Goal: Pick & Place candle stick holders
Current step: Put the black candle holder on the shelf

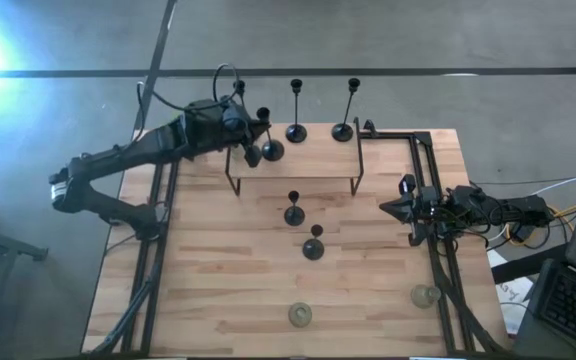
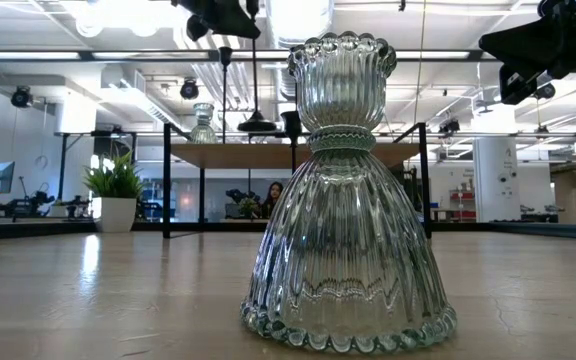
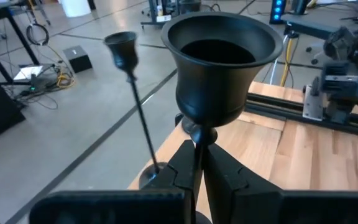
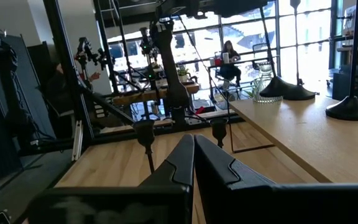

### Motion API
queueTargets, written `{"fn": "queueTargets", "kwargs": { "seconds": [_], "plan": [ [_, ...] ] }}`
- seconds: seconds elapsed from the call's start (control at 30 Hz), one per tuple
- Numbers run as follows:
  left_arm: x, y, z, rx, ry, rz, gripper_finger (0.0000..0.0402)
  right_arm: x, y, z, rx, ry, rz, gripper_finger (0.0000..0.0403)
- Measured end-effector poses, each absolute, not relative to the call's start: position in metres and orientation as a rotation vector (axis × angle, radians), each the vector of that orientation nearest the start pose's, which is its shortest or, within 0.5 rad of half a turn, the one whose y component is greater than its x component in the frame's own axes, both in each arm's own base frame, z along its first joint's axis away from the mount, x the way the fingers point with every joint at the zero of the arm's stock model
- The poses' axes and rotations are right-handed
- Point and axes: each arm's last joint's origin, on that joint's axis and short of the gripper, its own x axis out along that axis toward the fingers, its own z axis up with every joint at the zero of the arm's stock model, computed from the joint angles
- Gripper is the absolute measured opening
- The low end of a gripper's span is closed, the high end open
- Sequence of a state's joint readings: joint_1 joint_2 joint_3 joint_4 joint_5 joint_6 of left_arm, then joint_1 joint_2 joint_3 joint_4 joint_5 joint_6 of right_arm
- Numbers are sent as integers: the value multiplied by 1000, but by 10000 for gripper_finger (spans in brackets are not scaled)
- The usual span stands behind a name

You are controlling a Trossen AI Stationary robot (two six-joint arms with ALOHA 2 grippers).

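Currently the left gripper is clamped narrow on the thin stem of a black candle stick holder, just under its cup. The pinch sits high on the stem, likely so the domed base hangs clear for setting down upright. In the high view this left gripper hangs over the far-left corner of the raised shelf, with the held holder at its tip.

Just beyond the claw along the shelf stand two tall black holders and, upright and apart. That suggests the shelf is the drop zone and this one joins the row.

Farther from the claw, on the table below the shelf, two short black holders and wait. Two glass holders and sit farthest off.

Pose: left arm reaches in from the table's left edge, elbow bent outward, wrist angled toward the shelf. Whether the base already touches the shelf I cannot tell.

The right gripper is closed on nothing, parked well above the table at the right rail, well apart from every holder.
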State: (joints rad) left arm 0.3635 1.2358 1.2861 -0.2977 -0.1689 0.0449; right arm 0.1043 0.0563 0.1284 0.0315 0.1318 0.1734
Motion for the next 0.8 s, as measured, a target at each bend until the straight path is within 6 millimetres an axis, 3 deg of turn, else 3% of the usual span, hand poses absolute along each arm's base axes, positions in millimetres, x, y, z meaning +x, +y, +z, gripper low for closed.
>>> {"fn": "queueTargets", "kwargs": {
  "seconds": [0.5, 0.8],
  "plan": [
    [260, 139, 386, -36, 292, 539, 16, 92, 6, 206, 186, -106, -18, 8],
    [263, 153, 383, -48, 311, 573, 16, 92, 6, 206, 186, -106, -18, 8]
  ]
}}
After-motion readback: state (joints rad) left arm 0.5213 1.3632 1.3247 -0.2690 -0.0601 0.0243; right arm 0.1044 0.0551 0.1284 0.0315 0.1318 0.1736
